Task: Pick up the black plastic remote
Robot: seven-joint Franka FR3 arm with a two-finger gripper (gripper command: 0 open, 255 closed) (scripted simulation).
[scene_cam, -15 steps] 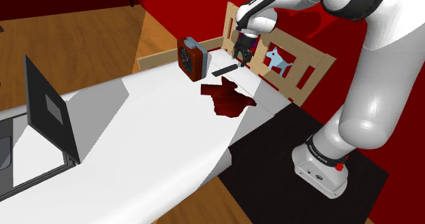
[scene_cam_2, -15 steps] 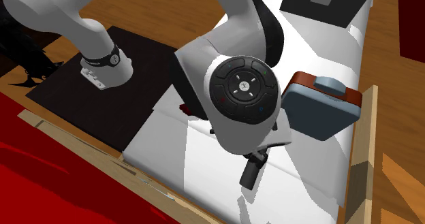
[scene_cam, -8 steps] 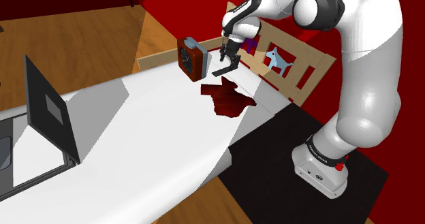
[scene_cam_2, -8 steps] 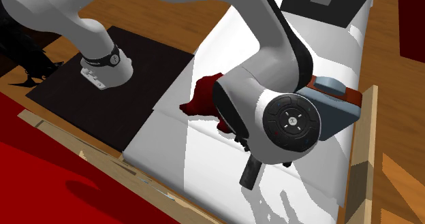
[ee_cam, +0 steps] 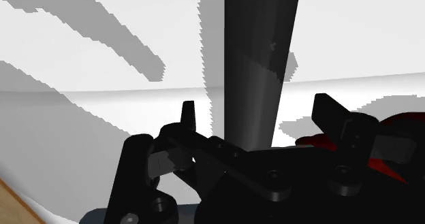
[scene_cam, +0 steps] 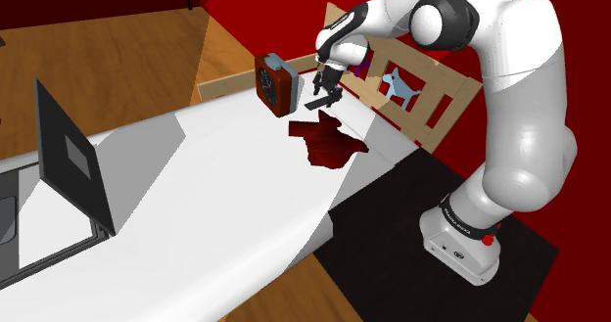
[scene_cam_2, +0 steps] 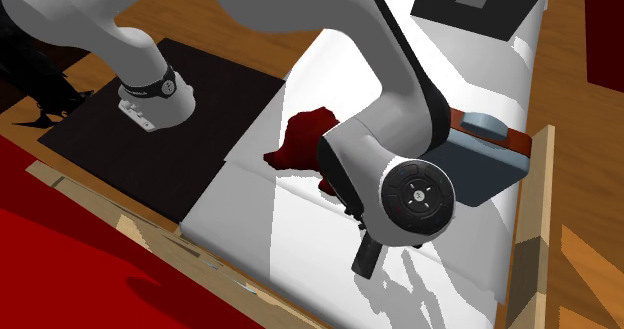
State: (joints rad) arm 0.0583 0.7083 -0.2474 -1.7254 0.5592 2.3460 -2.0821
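While the claw [ee_cam: 259, 115] stands open astride the dark remote [ee_cam: 253, 52] without touching its sides, a red cloth [ee_cam: 398, 124] lies just beside the claw and a red-and-grey case [scene_cam: 276, 82] stands near it on the white surface [scene_cam: 196, 203].

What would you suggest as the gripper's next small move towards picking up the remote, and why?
Probably close the fingers of the gripper. In the wrist view the black remote runs between them; they stand apart on either side without touching it, so it is straddled but not held. It lies on the white surface, so lifting should wait for the clasp.
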